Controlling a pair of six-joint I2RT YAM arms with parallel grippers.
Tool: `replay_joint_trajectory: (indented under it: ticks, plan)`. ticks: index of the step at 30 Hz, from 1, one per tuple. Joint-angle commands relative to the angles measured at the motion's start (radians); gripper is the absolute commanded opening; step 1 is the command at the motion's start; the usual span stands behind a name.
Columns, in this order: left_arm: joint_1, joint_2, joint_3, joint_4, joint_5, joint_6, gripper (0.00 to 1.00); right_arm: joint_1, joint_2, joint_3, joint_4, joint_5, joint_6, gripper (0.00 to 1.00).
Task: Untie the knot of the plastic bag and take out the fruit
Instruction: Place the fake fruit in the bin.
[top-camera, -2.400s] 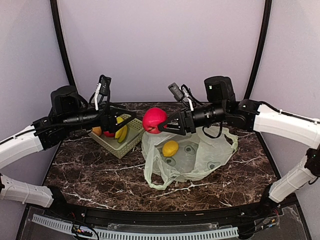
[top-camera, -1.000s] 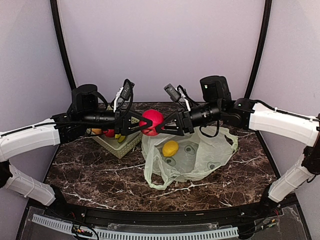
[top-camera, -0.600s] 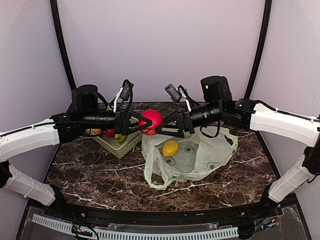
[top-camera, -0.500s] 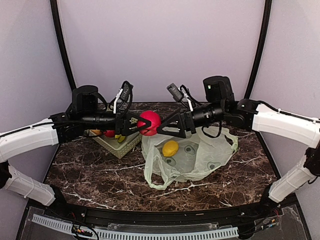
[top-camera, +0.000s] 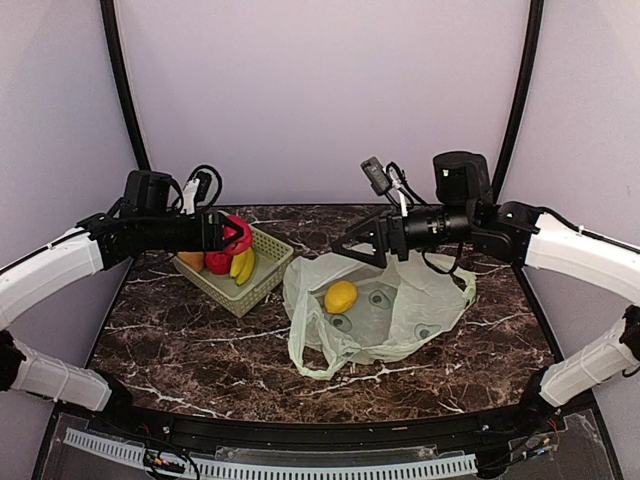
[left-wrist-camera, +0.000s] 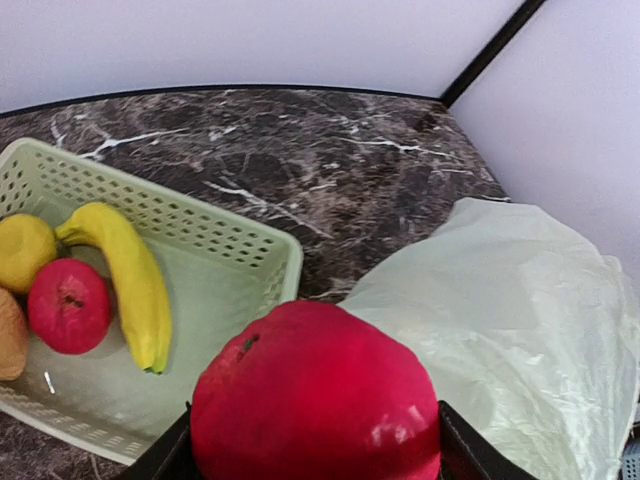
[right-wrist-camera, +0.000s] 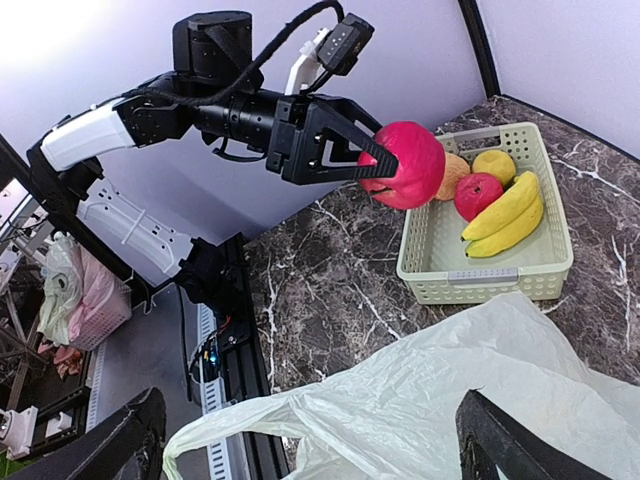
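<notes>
Both arms have parted since the hand-over in mid-air: the left arm has swung away with the fruit, and the right arm has let go and drawn back.

On the dark marble table, the thin pale green plastic bag lies slack and open just to the right of the rigid pale green perforated basket. Its loop handles are loose, with no tie that I can make out.

The left gripper is clamped on the large red apple, which hangs high at the basket's front edge. The landing place therefore lies further in than the claw, so I judge that a descent further over the basket and release is what remains. The yellow bananas already lie in the basket, running roughly parallel to the basket's right wall, so the bare floor beside them looks the safer spot.

The right gripper stands wide apart and empty, up and to the right of the basket. One small yellow-orange round fruit remains in the bag, right of the basket and nearer the right arm.
</notes>
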Motion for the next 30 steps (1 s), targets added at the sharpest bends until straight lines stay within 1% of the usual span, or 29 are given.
replay_joint_trajectory:
  ticks: [1, 3, 7, 12, 17, 20, 21, 23, 24, 26, 28, 30]
  plan:
    - [0.069, 0.046, -0.011, -0.136, -0.122, 0.02, 0.47, -0.012, -0.018, -0.019, 0.037, 0.025, 0.014, 0.99]
    - [0.104, 0.069, -0.022, -0.133, -0.146, 0.023, 0.47, -0.014, -0.02, -0.024, 0.04, 0.027, 0.017, 0.99]
    - [0.128, 0.121, -0.027, -0.12, -0.213, 0.035, 0.47, -0.015, -0.018, -0.028, 0.048, 0.023, 0.024, 0.99]
    - [0.133, 0.184, -0.035, -0.054, -0.29, 0.029, 0.48, -0.018, -0.012, -0.026, 0.05, 0.019, 0.023, 0.99]
    - [0.138, 0.267, 0.0, -0.073, -0.346, 0.043, 0.48, -0.021, -0.012, -0.028, 0.05, 0.016, 0.022, 0.99]
    - [0.145, 0.294, -0.001, -0.07, -0.361, 0.049, 0.52, -0.025, -0.014, -0.031, 0.05, 0.015, 0.022, 0.99]
    - [0.146, 0.309, 0.0, -0.07, -0.361, 0.05, 0.54, -0.026, -0.014, -0.033, 0.05, 0.014, 0.022, 0.99]
    - [0.149, 0.33, 0.006, -0.076, -0.361, 0.05, 0.63, -0.027, -0.011, -0.032, 0.05, 0.011, 0.022, 0.99]
    - [0.15, 0.339, 0.011, -0.08, -0.362, 0.05, 0.72, -0.029, -0.011, -0.03, 0.05, 0.008, 0.022, 0.99]
    - [0.15, 0.345, 0.014, -0.083, -0.368, 0.049, 0.82, -0.03, -0.009, -0.03, 0.05, 0.005, 0.021, 0.99]
    - [0.15, 0.345, 0.016, -0.085, -0.384, 0.052, 0.87, -0.031, -0.008, -0.03, 0.05, 0.003, 0.022, 0.99]
    - [0.15, 0.34, 0.021, -0.091, -0.395, 0.06, 0.9, -0.03, -0.007, -0.029, 0.051, -0.001, 0.021, 0.99]
